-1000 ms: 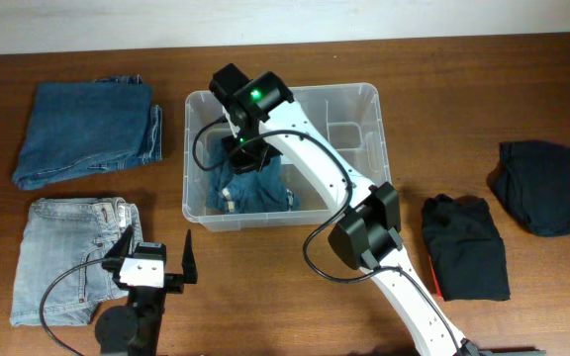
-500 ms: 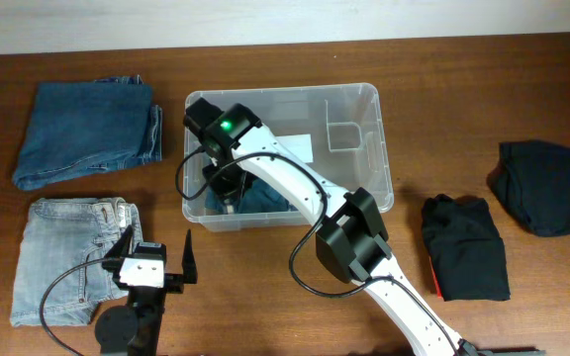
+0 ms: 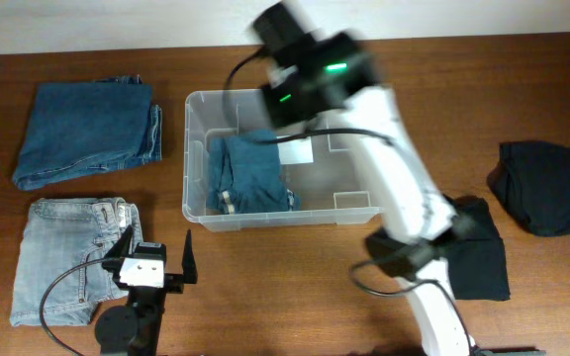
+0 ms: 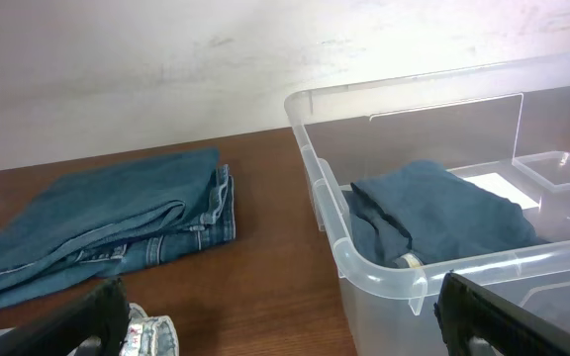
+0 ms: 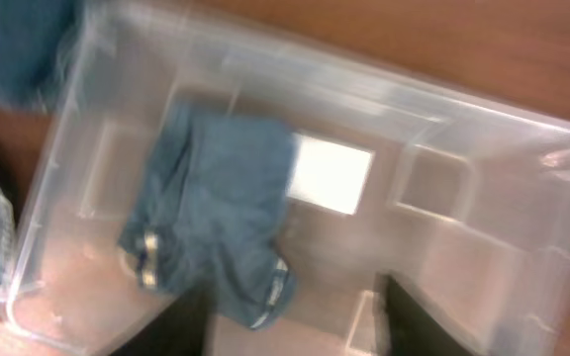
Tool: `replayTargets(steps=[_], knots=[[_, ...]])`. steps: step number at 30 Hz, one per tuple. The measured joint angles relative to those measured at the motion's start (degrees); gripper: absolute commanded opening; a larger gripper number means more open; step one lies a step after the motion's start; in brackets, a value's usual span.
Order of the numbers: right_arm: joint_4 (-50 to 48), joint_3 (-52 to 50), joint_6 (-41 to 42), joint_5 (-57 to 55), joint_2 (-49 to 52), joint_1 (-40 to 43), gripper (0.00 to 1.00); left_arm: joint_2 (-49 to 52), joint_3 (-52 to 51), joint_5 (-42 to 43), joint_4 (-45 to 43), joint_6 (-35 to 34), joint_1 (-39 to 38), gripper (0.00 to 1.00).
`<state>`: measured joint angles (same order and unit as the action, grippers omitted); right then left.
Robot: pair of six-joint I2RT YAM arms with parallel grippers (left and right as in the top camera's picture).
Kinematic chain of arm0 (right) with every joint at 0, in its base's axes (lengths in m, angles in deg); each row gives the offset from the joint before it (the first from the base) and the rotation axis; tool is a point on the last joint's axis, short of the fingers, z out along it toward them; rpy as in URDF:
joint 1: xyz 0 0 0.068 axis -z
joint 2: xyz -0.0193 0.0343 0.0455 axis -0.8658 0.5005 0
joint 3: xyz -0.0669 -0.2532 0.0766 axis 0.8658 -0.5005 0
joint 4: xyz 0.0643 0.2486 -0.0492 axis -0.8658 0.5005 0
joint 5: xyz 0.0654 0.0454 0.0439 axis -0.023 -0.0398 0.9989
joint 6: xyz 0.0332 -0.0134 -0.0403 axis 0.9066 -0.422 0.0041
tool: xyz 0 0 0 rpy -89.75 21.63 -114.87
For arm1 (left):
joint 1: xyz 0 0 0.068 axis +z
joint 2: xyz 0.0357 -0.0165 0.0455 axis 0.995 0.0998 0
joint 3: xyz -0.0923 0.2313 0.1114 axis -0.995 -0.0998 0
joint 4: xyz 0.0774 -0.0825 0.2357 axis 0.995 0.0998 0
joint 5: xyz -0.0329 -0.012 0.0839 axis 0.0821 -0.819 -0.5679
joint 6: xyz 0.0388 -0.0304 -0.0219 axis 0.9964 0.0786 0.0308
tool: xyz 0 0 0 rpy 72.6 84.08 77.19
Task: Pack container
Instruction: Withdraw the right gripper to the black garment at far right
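Note:
The container (image 3: 375,133) is a clear plastic bin at the table's middle. A folded pair of blue jeans (image 3: 251,174) lies in its left half, next to the white label (image 3: 299,153) on its bottom. My right arm (image 3: 315,74) hovers blurred above the bin's back edge. In the right wrist view my right gripper (image 5: 295,326) is open and empty, high over the jeans (image 5: 216,208) and the container (image 5: 522,133). My left gripper (image 3: 156,259) rests open near the front edge, left of the bin. In its own view the left gripper (image 4: 280,326) faces the container (image 4: 384,272).
Dark blue jeans (image 3: 89,129) lie folded at the back left, and light washed jeans (image 3: 62,257) lie in front of them beside my left gripper. Two black garments (image 3: 466,249) (image 3: 543,186) lie to the right of the bin.
My right gripper has let go of the blue jeans, opened, and risen out of the bin toward the back. The jeans now lie in the bin's left half. The left arm has not moved.

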<state>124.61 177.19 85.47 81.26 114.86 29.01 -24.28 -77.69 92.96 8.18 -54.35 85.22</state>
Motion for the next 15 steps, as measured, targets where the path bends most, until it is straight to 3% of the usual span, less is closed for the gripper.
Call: replayTargets(steps=[1, 2, 6, 15], knots=[[0.02, 0.04, -0.33, -0.26, -2.12, 1.49, 0.94, 0.00, 0.00, 0.00, 0.02, 0.00, 0.00, 1.00], [0.00, 0.00, -0.37, -0.76, -5.95, 4.39, 0.99, 0.00, 0.00, 0.00, 0.02, 0.00, 0.00, 0.99], [-0.07, -4.81, -0.72, -1.09, -14.84, 10.51, 0.99, 0.00, 0.00, 0.00, -0.02, 0.00, 0.00, 0.99], [-0.48, -38.64, -0.79, -1.11, -34.80, 34.07, 0.99, -0.02, 0.00, 0.00, 0.00, 0.00, 0.00, 0.99]])
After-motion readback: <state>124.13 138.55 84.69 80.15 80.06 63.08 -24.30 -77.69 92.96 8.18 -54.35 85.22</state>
